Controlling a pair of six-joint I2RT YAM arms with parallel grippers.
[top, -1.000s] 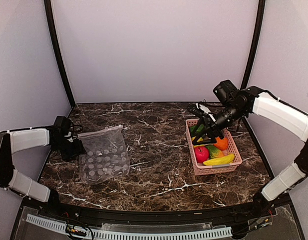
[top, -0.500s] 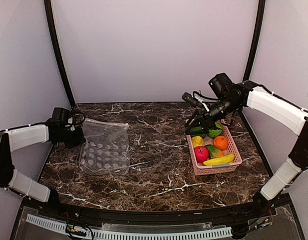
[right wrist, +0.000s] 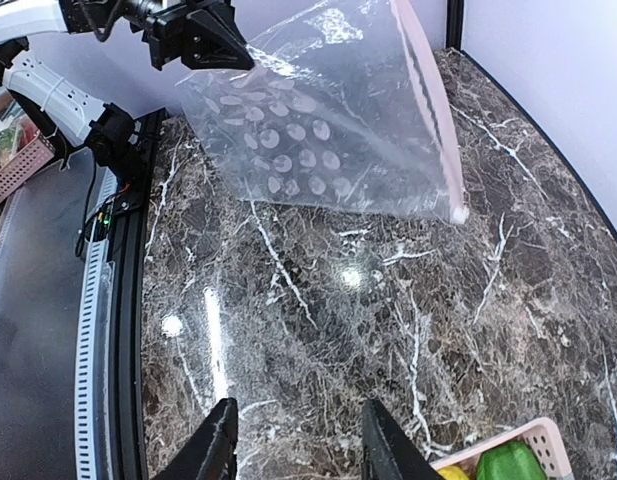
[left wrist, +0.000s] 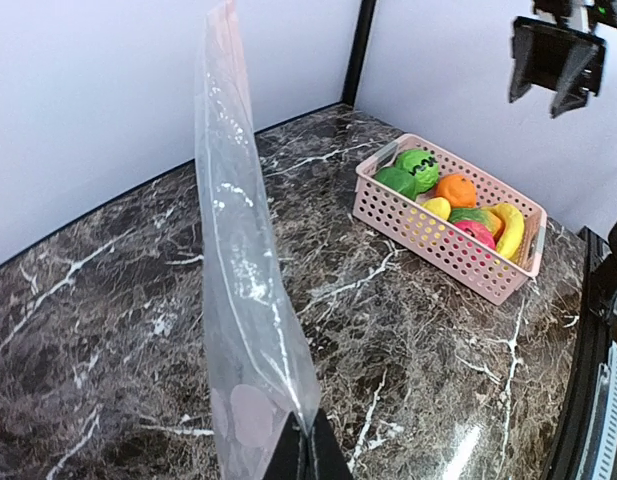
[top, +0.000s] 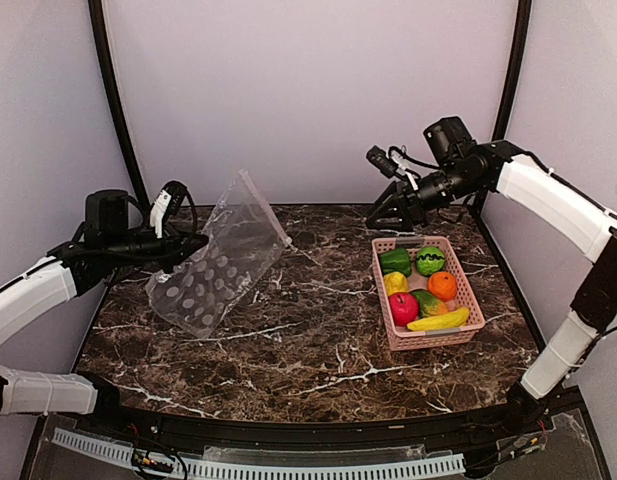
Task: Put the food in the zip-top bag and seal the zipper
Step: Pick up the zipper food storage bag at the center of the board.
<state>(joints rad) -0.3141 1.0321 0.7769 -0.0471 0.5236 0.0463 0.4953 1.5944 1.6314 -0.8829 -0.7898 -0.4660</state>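
Observation:
My left gripper (top: 193,241) is shut on one edge of the clear dotted zip-top bag (top: 220,262), which it holds tilted with the lower corner near the table. In the left wrist view the bag (left wrist: 238,300) stands edge-on from my closed fingertips (left wrist: 308,452). The pale pink zipper (right wrist: 433,110) runs along the bag's far edge. The food lies in the pink basket (top: 384,300): red apple (top: 403,308), orange (top: 442,286), banana (top: 438,320), green pepper (top: 395,261). My right gripper (top: 381,218) hangs open and empty above the table, left of the basket's far end.
The dark marble table (top: 318,340) has pale grey walls on three sides and black corner posts (top: 118,110). The basket (left wrist: 443,245) stands on the right side, close to the right wall. A perforated cable rail (top: 258,465) runs along the near edge.
My left gripper shut on the bag's edge and lifted it off the table into a tilt. My right gripper rose out of the basket area, empty, its jaws a little narrower.

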